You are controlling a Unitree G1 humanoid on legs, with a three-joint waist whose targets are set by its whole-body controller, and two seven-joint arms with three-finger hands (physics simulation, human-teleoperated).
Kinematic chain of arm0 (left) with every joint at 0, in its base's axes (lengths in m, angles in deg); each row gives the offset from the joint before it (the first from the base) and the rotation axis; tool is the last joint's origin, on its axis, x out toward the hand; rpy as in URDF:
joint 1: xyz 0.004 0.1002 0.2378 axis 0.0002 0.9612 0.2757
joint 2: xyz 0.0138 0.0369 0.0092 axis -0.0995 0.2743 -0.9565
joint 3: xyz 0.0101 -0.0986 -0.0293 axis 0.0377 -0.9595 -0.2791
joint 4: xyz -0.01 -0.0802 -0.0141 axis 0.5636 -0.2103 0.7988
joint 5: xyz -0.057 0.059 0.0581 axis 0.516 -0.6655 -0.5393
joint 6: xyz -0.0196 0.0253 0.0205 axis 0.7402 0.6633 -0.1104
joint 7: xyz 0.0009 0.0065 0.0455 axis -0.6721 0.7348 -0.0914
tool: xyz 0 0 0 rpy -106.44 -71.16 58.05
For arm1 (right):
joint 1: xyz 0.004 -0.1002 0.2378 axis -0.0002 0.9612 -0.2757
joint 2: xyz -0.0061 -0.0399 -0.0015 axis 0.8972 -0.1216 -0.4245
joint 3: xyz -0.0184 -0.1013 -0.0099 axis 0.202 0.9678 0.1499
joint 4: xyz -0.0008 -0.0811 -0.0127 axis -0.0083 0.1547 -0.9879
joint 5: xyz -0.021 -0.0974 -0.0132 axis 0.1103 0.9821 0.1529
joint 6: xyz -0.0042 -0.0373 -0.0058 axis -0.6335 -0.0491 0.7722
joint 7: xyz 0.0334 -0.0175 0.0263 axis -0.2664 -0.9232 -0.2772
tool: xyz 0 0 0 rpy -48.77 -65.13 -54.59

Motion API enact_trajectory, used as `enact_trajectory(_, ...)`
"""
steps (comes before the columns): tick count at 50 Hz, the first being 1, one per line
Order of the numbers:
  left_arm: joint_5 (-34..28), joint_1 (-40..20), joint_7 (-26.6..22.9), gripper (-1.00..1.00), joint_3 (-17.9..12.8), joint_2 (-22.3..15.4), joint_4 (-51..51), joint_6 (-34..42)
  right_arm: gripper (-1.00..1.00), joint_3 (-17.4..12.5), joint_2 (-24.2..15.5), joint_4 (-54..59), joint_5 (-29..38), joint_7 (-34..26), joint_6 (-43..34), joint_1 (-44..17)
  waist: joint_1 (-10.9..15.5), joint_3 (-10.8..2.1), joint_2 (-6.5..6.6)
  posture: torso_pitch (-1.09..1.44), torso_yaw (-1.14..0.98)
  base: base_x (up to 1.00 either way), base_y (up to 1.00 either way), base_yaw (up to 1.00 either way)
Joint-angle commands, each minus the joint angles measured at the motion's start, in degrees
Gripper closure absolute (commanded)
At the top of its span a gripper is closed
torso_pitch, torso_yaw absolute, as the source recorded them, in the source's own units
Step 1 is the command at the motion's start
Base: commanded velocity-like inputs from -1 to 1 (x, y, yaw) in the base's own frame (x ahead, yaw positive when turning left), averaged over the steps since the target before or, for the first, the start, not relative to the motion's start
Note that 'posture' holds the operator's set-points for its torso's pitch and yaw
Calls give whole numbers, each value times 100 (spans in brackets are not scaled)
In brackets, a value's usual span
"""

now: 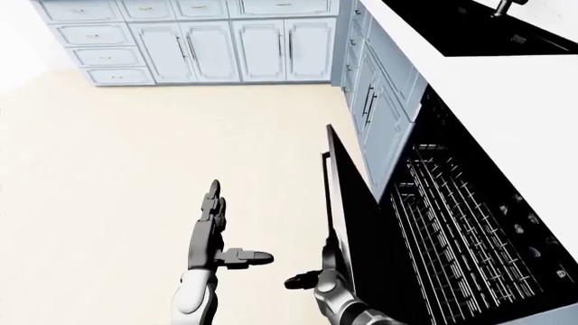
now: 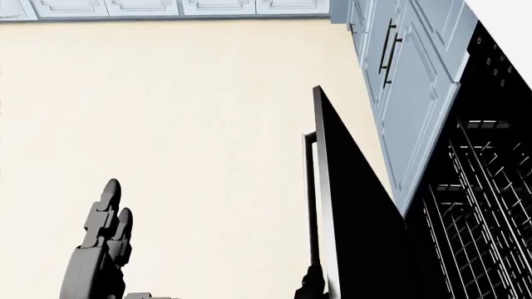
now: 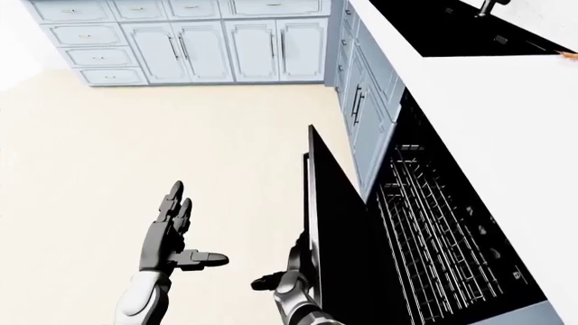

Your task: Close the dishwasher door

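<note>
The black dishwasher door (image 1: 357, 223) stands partly open, tilted up from the floor, with its handle bar (image 2: 310, 187) on the outer face. Behind it the wire rack (image 1: 461, 230) of the dishwasher shows under the white counter. My right hand (image 1: 323, 267) is open, its fingers flat against the door's outer face near the lower end, thumb pointing left. My left hand (image 1: 217, 233) is open and empty over the floor, well left of the door, fingers stretched upward in the view.
Pale blue cabinets (image 1: 225, 47) line the top of the left-eye view and run down the right beside the dishwasher (image 1: 379, 108). A white counter (image 1: 506, 95) with a black sink (image 1: 479, 30) sits at upper right. Cream floor (image 1: 135, 169) fills the left.
</note>
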Motion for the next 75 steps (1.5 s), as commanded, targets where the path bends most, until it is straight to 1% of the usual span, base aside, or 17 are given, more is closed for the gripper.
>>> enact_trajectory(1,11,-91,4,-100,-12,-15,-242,-173,-100,3,-130,-191,74,361,-2,-135,-40,-120,-8,0,0,0,0,0)
enact_trajectory(26,33,-79,1,-100,-19,-14,-292,-141,-100,27,-177,-186,315,1096,-472,-182,-17,-96,36,0,0,0,0,0)
enact_trajectory(45,30,-82,-3,-100,-20,-17,-256,-170,-100,41,-233,-186,405,1623,-709,-230,-15,-82,28,0,0,0,0,0)
enact_trajectory(61,22,-71,7,-100,-9,-12,-323,-123,-100,35,-443,-199,407,1807,-844,-340,7,-75,35,0,0,0,0,0)
enact_trajectory(75,20,-44,1,-100,-1,-7,-355,-126,-100,95,-551,-199,513,1950,-931,-349,24,-97,-10,0,0,0,0,0)
